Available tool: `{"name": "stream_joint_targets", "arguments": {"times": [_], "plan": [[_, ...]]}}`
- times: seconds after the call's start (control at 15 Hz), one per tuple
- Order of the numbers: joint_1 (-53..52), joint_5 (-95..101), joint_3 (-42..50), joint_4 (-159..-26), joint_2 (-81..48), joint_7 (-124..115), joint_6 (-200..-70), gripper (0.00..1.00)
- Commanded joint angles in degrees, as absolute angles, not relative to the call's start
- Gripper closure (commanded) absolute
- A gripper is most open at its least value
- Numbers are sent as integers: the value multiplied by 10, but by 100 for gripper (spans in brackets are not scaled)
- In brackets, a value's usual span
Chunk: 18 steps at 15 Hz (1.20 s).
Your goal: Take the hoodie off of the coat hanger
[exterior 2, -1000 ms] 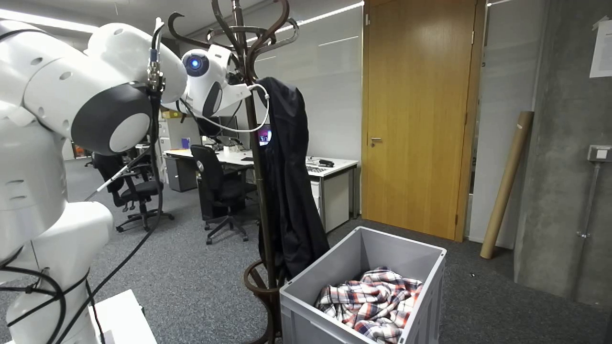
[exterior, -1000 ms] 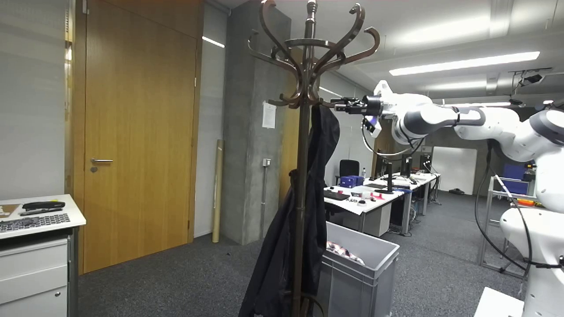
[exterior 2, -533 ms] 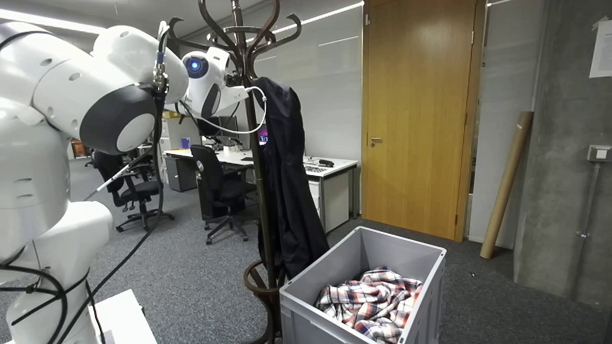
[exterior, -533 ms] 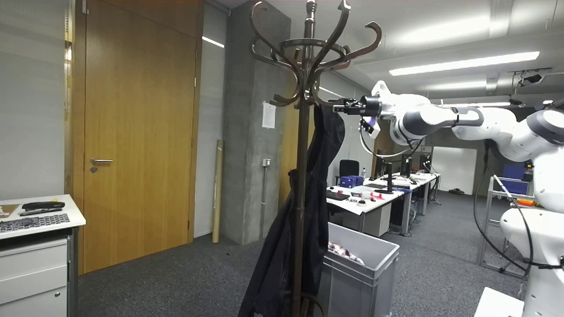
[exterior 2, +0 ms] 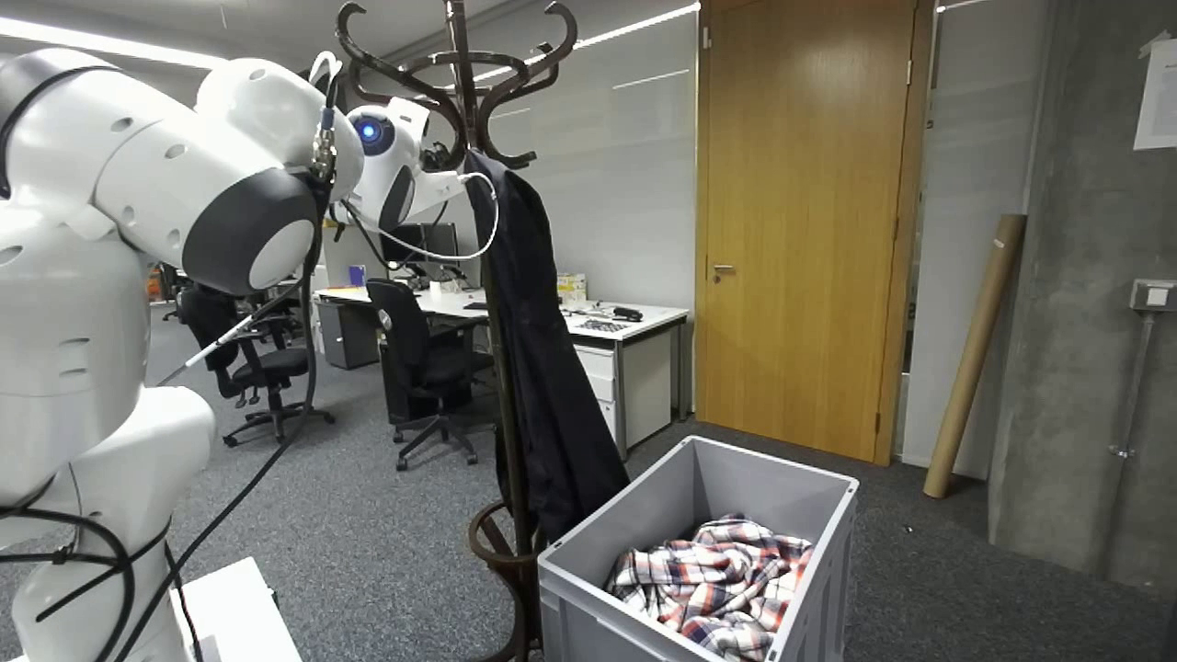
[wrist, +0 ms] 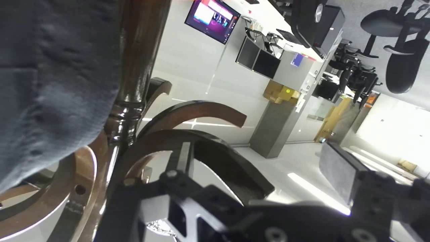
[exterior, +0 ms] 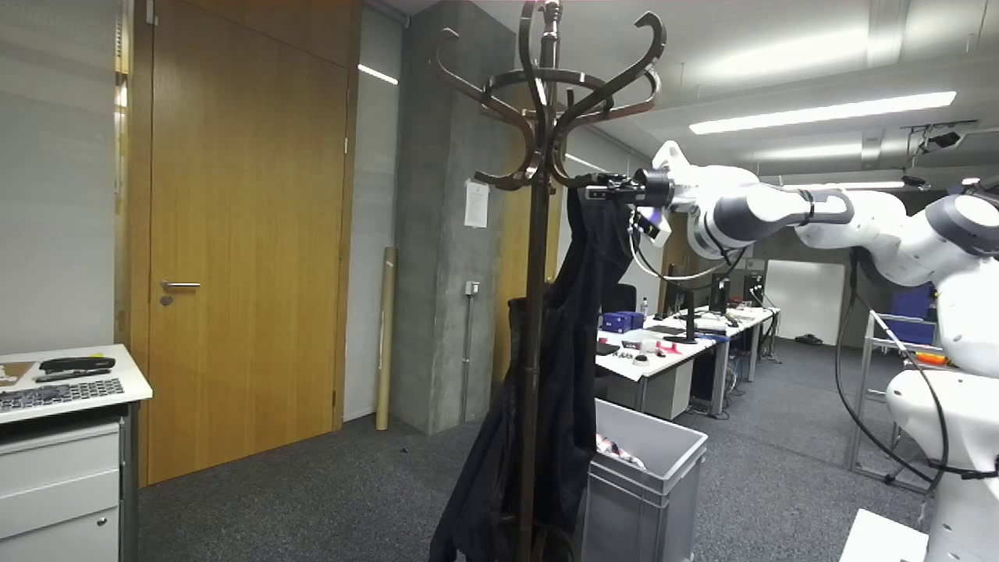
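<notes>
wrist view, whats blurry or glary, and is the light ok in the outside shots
In the wrist view, the hoodie looks soft, likely out of focus, and the coat stand carries white highlights; both exterior views are brightly lit, though in an exterior view a ceiling light burns out white, and in both the hoodie is so dark that little detail shows.
</notes>
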<state>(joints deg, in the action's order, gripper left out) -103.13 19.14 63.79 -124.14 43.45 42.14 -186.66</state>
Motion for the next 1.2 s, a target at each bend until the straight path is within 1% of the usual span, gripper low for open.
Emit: {"name": "stream_joint_targets", "arguments": {"times": [0.0,0.8,1.13], "plan": [[-1059,186,650,-1230,421,410,-1849,0],[-1111,174,680,-1216,416,416,-1794,0],[-1026,162,653,-1214,307,382,-1728,0]]}}
